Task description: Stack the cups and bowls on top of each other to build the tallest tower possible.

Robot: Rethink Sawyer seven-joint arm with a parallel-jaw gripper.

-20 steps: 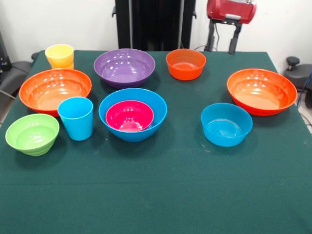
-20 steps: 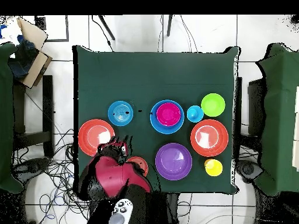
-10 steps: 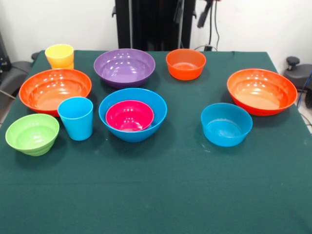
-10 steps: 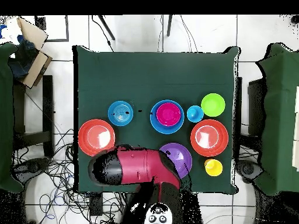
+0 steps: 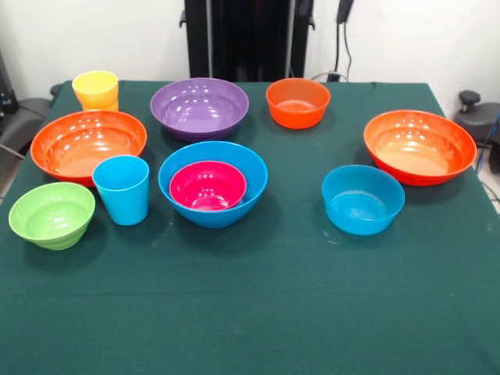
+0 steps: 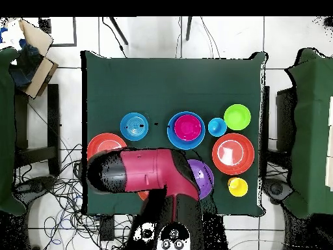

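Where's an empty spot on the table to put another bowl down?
The widest bare stretch of the green tablecloth is the whole near strip, in front of the ribbed lime green bowl and the medium blue bowl. A smaller gap lies between that blue bowl and the large blue bowl holding the magenta bowl. The left side is crowded.

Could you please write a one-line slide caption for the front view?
Magenta bowl nested in the large blue bowl; the other cups and bowls stand unstacked on the green table.

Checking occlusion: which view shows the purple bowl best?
The front view: the purple bowl sits fully visible at the table's far side, rim and inside clear. In the overhead view the arm covers most of it, leaving only one edge.
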